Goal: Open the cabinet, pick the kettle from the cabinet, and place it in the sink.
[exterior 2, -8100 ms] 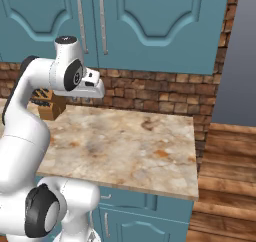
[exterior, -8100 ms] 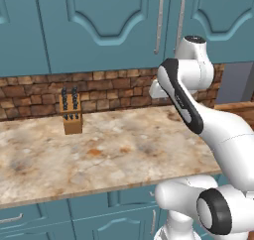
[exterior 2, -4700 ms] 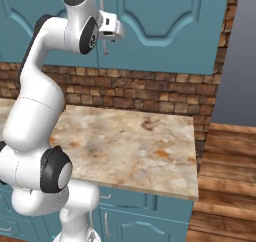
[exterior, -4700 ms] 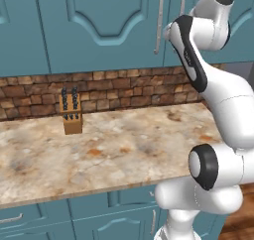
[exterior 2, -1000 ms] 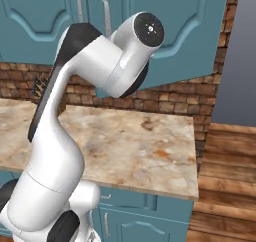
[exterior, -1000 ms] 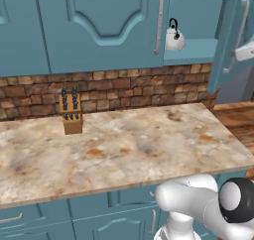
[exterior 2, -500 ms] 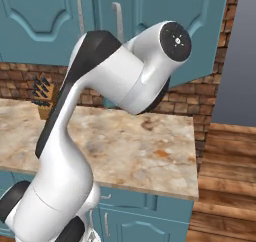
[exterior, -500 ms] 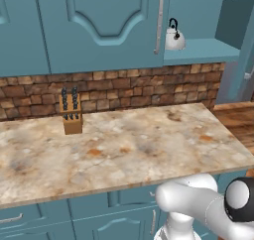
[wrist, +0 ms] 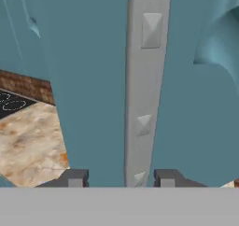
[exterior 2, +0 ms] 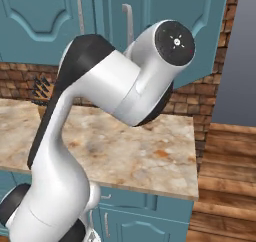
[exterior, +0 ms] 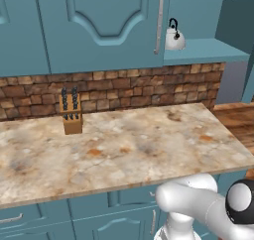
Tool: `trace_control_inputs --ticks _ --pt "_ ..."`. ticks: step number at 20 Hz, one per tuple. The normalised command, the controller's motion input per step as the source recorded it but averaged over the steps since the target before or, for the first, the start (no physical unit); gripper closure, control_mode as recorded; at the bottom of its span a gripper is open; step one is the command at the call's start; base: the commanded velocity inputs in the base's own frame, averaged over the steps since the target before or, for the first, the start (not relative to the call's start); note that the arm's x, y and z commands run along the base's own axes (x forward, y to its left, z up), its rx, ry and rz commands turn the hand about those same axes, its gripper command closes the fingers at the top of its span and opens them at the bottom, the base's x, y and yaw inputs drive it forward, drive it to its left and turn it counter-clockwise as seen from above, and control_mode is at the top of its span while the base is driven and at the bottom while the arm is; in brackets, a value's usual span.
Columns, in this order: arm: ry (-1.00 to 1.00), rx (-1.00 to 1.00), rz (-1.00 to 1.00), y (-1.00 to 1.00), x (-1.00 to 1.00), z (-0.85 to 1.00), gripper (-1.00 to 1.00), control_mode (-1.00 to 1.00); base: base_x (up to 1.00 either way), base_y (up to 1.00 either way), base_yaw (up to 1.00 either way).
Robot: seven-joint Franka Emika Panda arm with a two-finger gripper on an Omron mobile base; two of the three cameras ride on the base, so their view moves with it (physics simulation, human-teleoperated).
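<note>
The cabinet (exterior: 99, 30) is teal, with arched raised panels and long silver bar handles. Its right door is swung open, and I see the shelf inside. The kettle (exterior: 174, 36) stands upright on this shelf, at its left end, just beside the closed left door. It is small, rounded, silvery-white, with a black loop handle on top.

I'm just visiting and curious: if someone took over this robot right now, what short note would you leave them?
Gripper: open, fingertips either side of the door handle, not clamped.
Cabinet: right door swung open.
Kettle: upright on the cabinet shelf, untouched.
Done: cabinet opened.
Left: move off the handle, grasp the kettle, carry it to the sink.
</note>
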Motion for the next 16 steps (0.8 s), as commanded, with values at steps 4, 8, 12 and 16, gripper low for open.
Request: trace_control_inputs --ticks 4,8,12,16 --pt "0.01 -0.03 -0.32 0.10 -0.55 -0.07 -1.00 -1.00 0.00 0.00 0.00" --pt "0.07 0.00 -0.33 0.28 -0.50 -0.07 -1.00 -1.00 0.00 0.00 0.00" --pt "0.13 0.00 -0.28 0.42 -0.40 -0.04 -1.00 -1.00 0.00 0.00 0.00" --pt "0.11 0.02 -0.22 0.47 -0.33 -0.02 -1.00 -1.00 0.00 0.00 0.00"
